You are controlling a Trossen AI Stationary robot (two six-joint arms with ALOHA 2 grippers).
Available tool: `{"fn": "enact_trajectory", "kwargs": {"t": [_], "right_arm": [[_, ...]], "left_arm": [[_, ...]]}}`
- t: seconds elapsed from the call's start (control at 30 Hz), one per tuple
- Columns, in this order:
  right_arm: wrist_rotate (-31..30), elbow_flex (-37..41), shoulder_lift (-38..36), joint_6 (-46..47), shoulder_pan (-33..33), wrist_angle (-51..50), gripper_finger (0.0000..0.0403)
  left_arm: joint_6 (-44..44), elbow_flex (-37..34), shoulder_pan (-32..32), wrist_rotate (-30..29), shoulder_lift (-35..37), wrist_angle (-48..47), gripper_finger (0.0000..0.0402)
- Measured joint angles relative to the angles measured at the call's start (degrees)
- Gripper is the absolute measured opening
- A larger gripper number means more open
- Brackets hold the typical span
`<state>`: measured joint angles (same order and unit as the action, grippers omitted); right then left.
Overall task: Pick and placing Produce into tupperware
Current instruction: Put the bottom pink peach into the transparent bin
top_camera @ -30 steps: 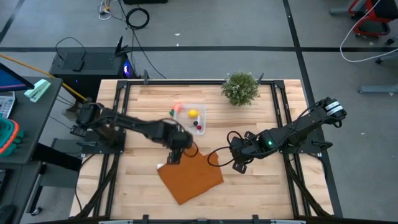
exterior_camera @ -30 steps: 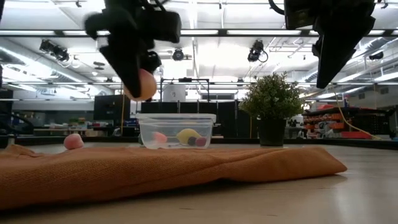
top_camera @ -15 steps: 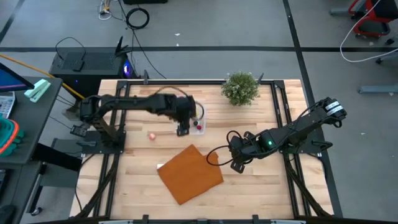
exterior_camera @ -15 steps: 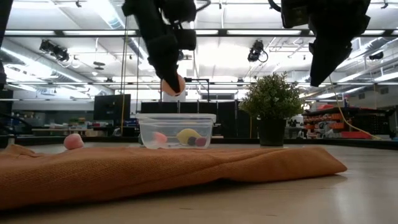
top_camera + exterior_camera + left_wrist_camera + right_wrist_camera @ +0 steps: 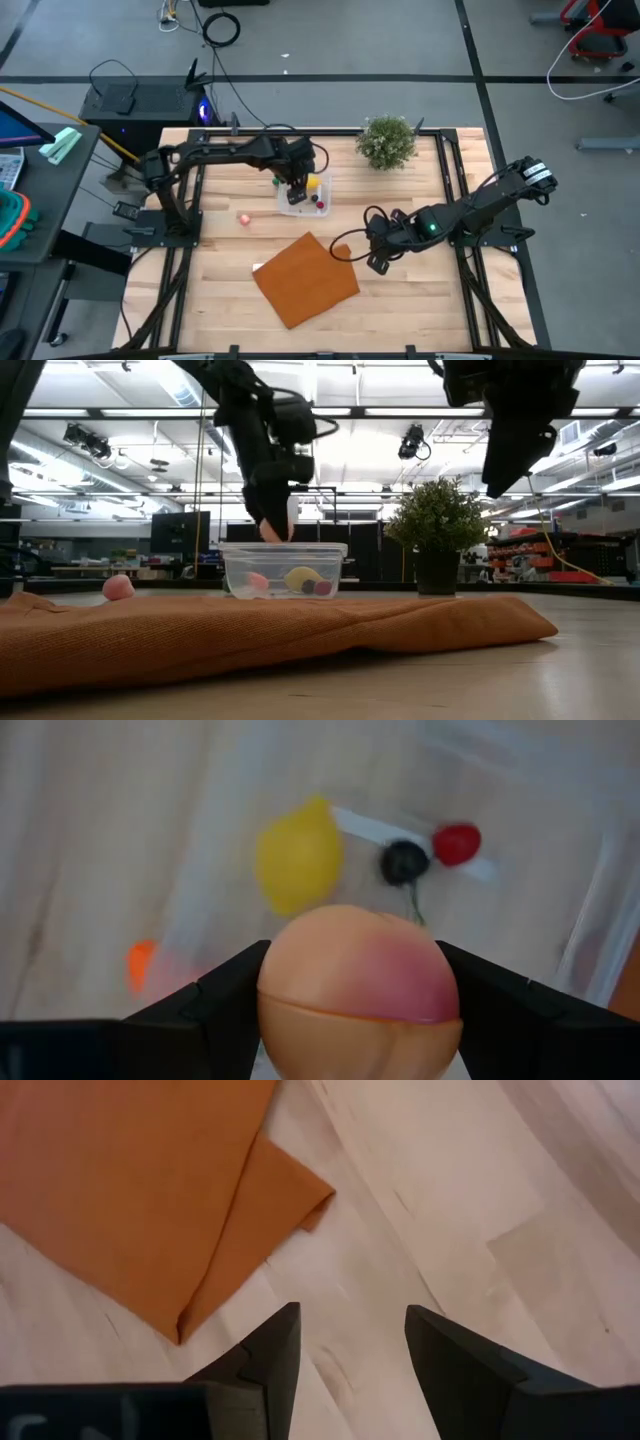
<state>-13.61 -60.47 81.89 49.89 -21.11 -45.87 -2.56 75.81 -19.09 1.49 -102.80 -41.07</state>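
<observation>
My left gripper [image 5: 296,190] is shut on a peach-orange round fruit [image 5: 358,990] and hangs over the clear tupperware [image 5: 327,188], with the fruit at rim height [image 5: 271,532]. In the tupperware [image 5: 236,568] lie a yellow lemon [image 5: 298,857], a dark piece [image 5: 404,862] and a red piece [image 5: 457,842]. An orange piece [image 5: 142,963] shows at its side. A pink piece [image 5: 243,217] rests on the table left of it. My right gripper [image 5: 376,242] is open and hovers over bare wood beside the orange-brown mat's corner [image 5: 300,1195]. My left gripper pinches the peach-orange fruit at its widest part [image 5: 275,1005] between the two fingers [image 5: 215,1005], coming from above and pointing down. The fruit is lifted clear, just above the tupperware's open top.
The orange-brown mat [image 5: 305,280] lies on the table's near middle. A bushy potted plant [image 5: 387,141] stands at the far edge, right of the tupperware. Bare wood lies left of the mat and along the near edge.
My left gripper has carried the peach-orange fruit from above the mat's far corner toward the far edge, over the tupperware, and has come down to its rim, staying shut on the fruit. My right gripper has edged slightly toward the mat.
</observation>
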Motion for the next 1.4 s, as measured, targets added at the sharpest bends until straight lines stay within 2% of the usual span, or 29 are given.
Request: {"fn": "enact_trajectory", "kwargs": {"t": [0.33, 0.83, 1.4], "right_arm": [[0.2, 0.0, 0.0, 0.0, 1.6, 0.8, 0.0151], [0.3, 0.0, 0.0, 0.0, 1.6, 1.0, 0.0151], [0.4, 0.0, 0.0, 0.2, 1.6, 1.0, 0.0151]], "left_arm": [[-13.2, 0.0, 0.6, 0.3, -4.9, -3.0, 0.0274], [-17.7, 0.0, -0.4, 0.4, -7.1, -2.4, 0.0270], [-19.4, 0.0, -0.6, -3.2, -7.1, -0.5, 0.0269]]}}
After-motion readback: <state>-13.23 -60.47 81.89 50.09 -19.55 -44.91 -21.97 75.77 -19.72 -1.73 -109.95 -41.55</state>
